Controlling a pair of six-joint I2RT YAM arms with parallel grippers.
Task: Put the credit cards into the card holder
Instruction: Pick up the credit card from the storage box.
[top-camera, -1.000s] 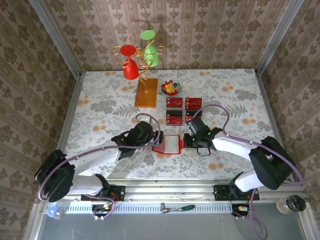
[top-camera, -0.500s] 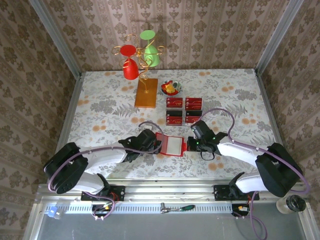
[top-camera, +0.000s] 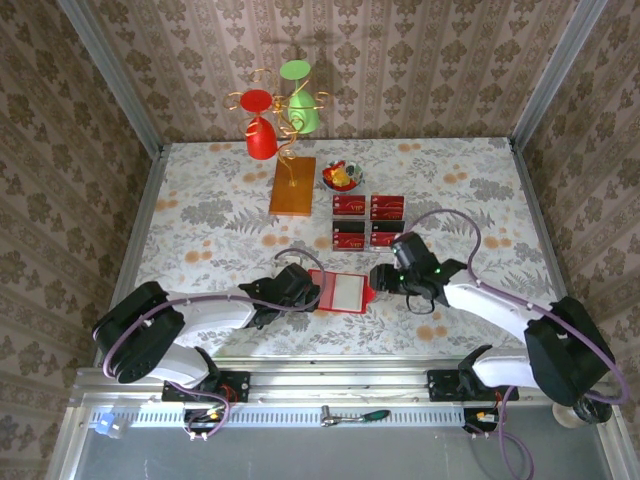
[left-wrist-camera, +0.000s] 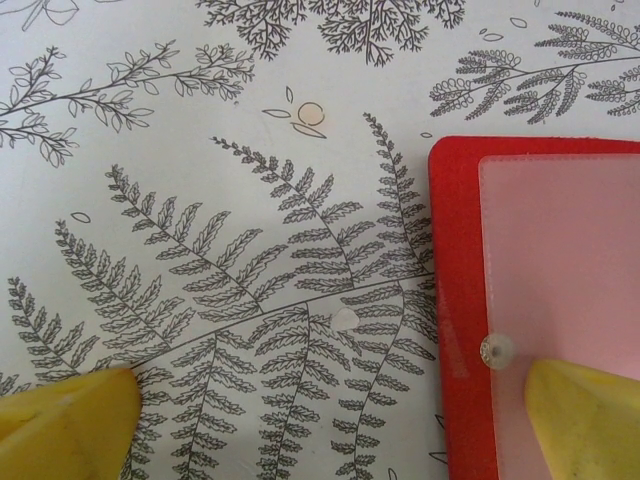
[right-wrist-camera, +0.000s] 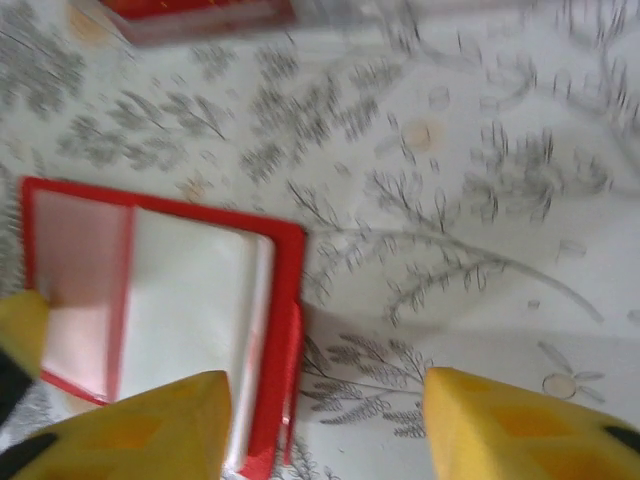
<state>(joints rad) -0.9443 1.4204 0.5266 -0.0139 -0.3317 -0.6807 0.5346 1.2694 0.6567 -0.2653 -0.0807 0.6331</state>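
On the surface (top-camera: 200, 200), the open card holder (top-camera: 340, 292) sits between the left gripper (left-wrist-camera: 320, 425), spread across its left edge, and the right gripper (right-wrist-camera: 325, 420), spread empty at its right edge; either could shove it askew or flip it shut, away from the credit cards (top-camera: 350, 206) just beyond it.

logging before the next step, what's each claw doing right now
Left claw: open, straddling the card holder's edge.
Right claw: open, holding nothing.
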